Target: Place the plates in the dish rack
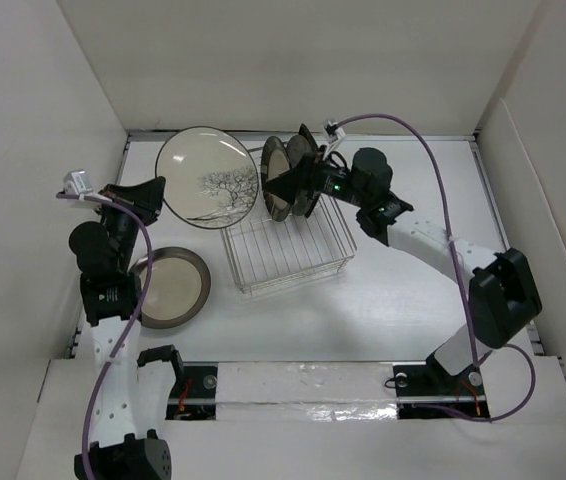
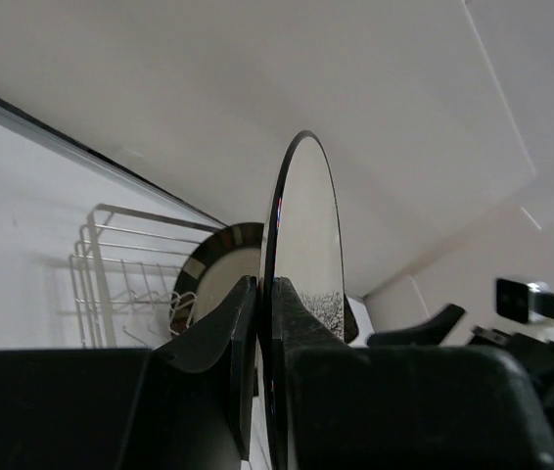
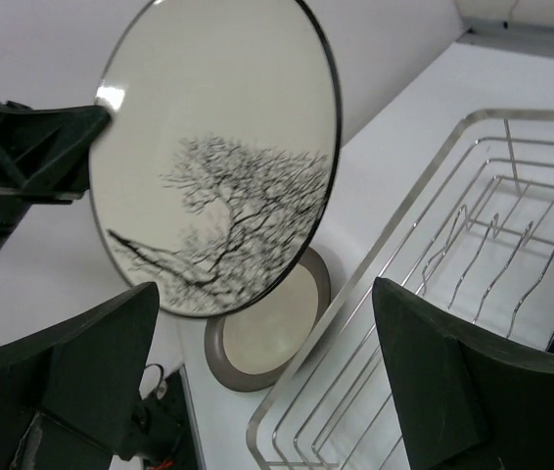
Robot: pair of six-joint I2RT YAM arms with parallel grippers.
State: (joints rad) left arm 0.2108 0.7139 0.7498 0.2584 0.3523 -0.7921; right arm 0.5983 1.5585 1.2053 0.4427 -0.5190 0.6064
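Observation:
My left gripper is shut on the rim of a round cream plate with a black tree drawing, held up on edge left of the dish rack. In the left wrist view the plate stands edge-on between the fingers. Three plates stand upright at the far end of the silver wire rack; one has a dark striped rim. My right gripper hangs open beside them with nothing between its fingers. A cream plate with a brown rim lies flat on the table.
White walls close in the table on the left, back and right. The right wrist view shows the tree plate, the brown-rimmed plate under it and the rack's near corner. The right arm's cable arcs above the table.

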